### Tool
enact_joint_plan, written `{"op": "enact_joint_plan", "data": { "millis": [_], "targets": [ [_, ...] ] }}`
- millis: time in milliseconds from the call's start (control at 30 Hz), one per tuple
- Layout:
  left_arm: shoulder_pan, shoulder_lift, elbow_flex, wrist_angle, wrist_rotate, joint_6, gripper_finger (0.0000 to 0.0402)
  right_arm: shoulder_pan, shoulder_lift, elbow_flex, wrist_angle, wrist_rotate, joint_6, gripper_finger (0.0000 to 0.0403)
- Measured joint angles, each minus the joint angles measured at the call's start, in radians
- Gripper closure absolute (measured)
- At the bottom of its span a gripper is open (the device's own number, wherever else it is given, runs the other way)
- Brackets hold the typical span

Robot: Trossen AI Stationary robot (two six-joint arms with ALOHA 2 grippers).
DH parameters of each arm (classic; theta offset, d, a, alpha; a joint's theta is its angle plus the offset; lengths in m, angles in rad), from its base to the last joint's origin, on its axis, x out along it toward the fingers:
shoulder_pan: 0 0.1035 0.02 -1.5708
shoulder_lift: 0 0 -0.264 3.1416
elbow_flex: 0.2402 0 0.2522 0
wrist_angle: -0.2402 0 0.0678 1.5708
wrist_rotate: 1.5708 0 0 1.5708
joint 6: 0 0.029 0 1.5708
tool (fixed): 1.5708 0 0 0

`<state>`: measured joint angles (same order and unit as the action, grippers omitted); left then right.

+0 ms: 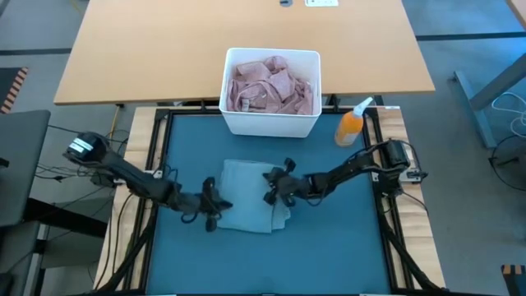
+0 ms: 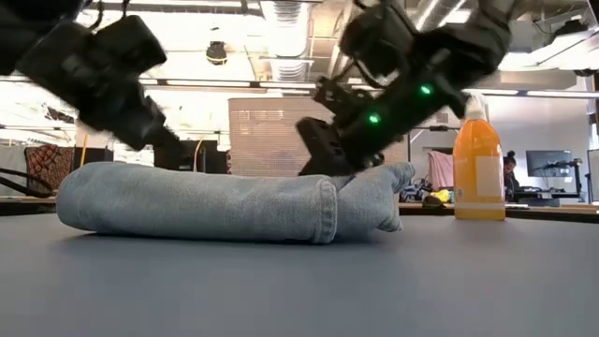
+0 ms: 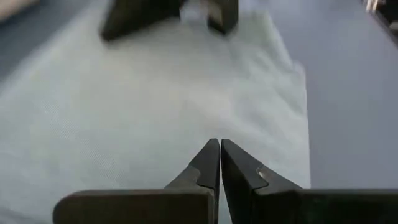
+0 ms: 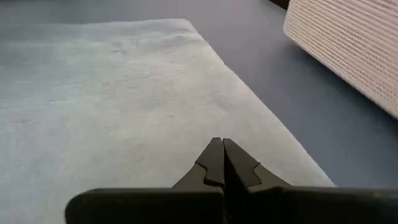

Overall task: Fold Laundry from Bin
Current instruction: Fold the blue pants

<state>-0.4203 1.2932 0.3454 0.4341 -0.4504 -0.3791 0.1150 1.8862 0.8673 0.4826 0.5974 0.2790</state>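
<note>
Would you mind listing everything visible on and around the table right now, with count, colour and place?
jeans: one, light blue denim, folded, in the middle of the mat between the two grippers
bin: one, white, at the mat's far edge
pink laundry: a heap, dusty pink, inside the bin
spray bottle: one, orange with a white top, upright to the right of the bin
mat: one, teal-blue, under the arms
wooden table: one, light wood, beyond the mat
left gripper: one, dark, shut, at the jeans' left edge
right gripper: one, dark, shut, over the jeans' right part
</note>
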Motion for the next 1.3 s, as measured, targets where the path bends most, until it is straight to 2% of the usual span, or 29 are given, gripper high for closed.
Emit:
{"op": "enact_joint_plan", "data": {
  "millis": [233, 367, 467, 633, 800, 867, 1033, 1167, 1300],
  "targets": [
    [-0.043, 0.184, -0.008, 0.086, -0.049, -0.129, 0.0398, -0.013, 0.047, -0.185, 0.329, -0.029, 0.019, 0.0390],
    [-0.043, 0.238, -0.009, 0.158, -0.073, -0.125, 0.0401, -0.013, 0.057, -0.197, 0.347, -0.017, 0.010, 0.0390],
    [-0.043, 0.189, -0.007, 0.165, -0.065, -0.051, 0.0401, -0.010, 0.017, -0.194, 0.328, -0.015, -0.041, 0.0390],
    [-0.015, 0.004, -0.004, 0.112, -0.107, 0.069, 0.0401, 0.031, -0.123, -0.187, 0.332, 0.003, -0.102, 0.0390],
    [0.110, -0.099, -0.003, 0.038, -0.183, 0.190, 0.0401, 0.143, -0.178, -0.166, 0.331, 0.004, -0.104, 0.0390],
    [0.204, -0.097, -0.003, 0.007, -0.155, 0.210, 0.0401, 0.188, -0.141, -0.133, 0.338, 0.008, -0.097, 0.0390],
    [0.412, -0.037, -0.005, -0.041, 0.036, 0.195, 0.0401, 0.256, -0.011, -0.041, 0.324, 0.055, -0.097, 0.0390],
    [0.484, 0.033, -0.005, -0.029, 0.116, 0.188, 0.0401, 0.259, 0.039, -0.005, 0.337, 0.063, -0.087, 0.0390],
    [0.509, 0.096, -0.003, -0.011, 0.127, 0.187, 0.0401, 0.238, 0.107, -0.008, 0.301, 0.057, 0.010, 0.0390]
  ]
}}
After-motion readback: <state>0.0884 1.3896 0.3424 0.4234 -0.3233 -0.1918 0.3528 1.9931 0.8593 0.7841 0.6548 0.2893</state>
